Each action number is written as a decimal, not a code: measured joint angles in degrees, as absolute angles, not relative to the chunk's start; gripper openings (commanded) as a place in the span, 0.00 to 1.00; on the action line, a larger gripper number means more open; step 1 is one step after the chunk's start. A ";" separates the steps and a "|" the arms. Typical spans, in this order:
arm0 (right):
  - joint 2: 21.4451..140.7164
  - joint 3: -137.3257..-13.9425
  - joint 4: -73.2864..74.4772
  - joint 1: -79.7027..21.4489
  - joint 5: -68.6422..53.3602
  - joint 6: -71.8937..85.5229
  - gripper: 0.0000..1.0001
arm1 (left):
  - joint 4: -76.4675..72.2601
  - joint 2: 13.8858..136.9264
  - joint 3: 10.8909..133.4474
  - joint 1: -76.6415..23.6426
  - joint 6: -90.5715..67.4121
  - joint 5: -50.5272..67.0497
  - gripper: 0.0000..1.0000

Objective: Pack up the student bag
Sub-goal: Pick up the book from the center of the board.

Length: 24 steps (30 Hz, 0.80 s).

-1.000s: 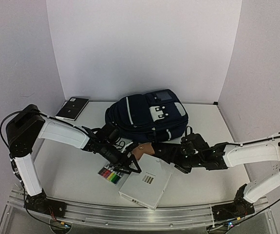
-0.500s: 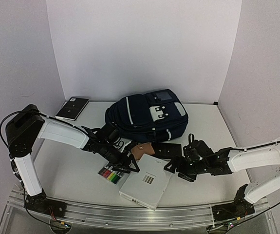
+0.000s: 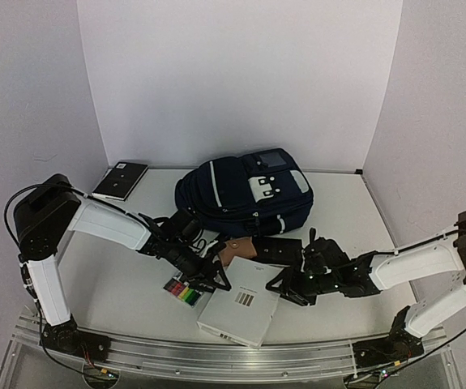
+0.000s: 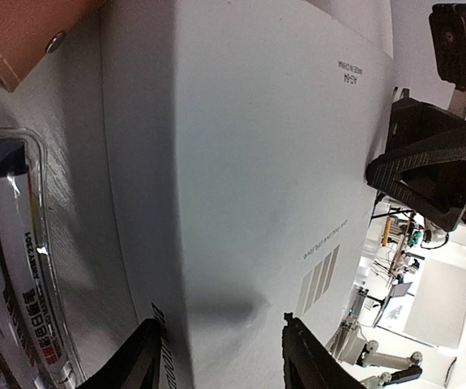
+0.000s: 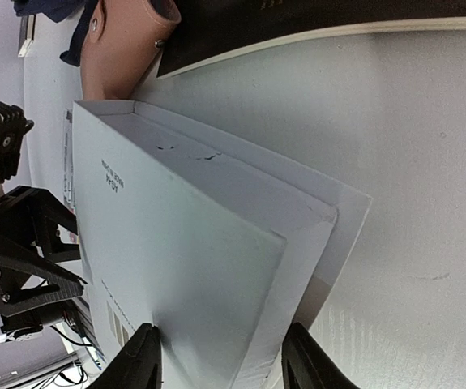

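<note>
Left gripper [image 3: 221,283] and right gripper [image 3: 278,285] straddle opposite edges of the white box [image 3: 239,313], fingers apart, grip unclear; the bag [image 3: 245,194] lies beyond.

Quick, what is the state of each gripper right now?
Left gripper: astride the white box, grip cannot be told.
Right gripper: astride the same box, grip cannot be told.

I am looking at a pale table [image 3: 119,279] that is carrying a navy backpack [image 3: 245,194] at the back middle, with a black booklet [image 3: 121,179] lying alone in the far left corner. Nearer to me a white box [image 3: 241,308] is sitting with a pack of markers [image 3: 184,292] just beside its left edge. A brown pouch [image 3: 234,248] and a black book [image 3: 277,249] are lying between the box and the backpack.
</note>
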<state>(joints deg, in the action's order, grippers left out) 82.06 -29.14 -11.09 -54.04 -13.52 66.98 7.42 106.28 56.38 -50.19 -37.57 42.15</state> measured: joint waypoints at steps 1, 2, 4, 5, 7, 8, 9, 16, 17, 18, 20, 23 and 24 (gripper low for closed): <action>82.05 -28.93 -11.24 -54.05 -13.50 67.17 0.41 | 7.18 106.28 56.15 -50.19 -37.95 42.25 0.48; 82.01 -28.68 -11.39 -54.06 -13.53 67.61 0.38 | 6.84 106.28 55.85 -50.19 -38.08 42.29 0.47; 81.73 -28.26 -11.95 -54.04 -13.56 68.24 0.32 | 6.16 106.26 55.36 -50.19 -38.57 42.29 0.47; 81.49 -28.08 -12.15 -54.04 -13.53 68.31 0.30 | 5.92 106.19 55.15 -50.17 -38.93 42.24 0.47; 80.65 -27.82 -12.59 -54.04 -13.37 69.00 0.25 | 5.76 105.71 54.63 -50.19 -39.32 41.88 0.47; 80.05 -27.73 -12.86 -54.04 -13.32 69.45 0.23 | 5.89 105.47 54.50 -50.19 -39.51 41.80 0.47; 79.40 -27.67 -12.96 -54.04 -13.19 69.86 0.19 | 5.95 105.21 54.33 -50.19 -39.73 41.62 0.46; 76.78 -27.57 -13.26 -54.04 -13.11 70.56 0.05 | 5.86 103.32 53.73 -50.20 -41.19 39.94 0.55; 76.51 -27.57 -13.30 -54.04 -13.12 70.57 0.03 | 5.60 102.62 53.48 -50.18 -41.58 39.42 0.58; 76.23 -27.57 -13.41 -54.05 -13.12 70.57 0.01 | 5.27 101.78 53.17 -50.13 -41.88 38.96 0.62; 75.64 -27.57 -13.67 -54.06 -13.10 70.62 0.00 | 4.33 99.72 52.29 -49.84 -42.29 38.43 0.67; 74.67 -27.57 -13.64 -54.15 -12.91 70.63 0.00 | 2.47 95.93 50.65 -48.67 -43.08 37.90 0.74; 74.21 -27.57 -13.59 -54.17 -12.82 70.60 0.00 | 2.24 94.56 50.04 -47.98 -43.40 37.70 0.77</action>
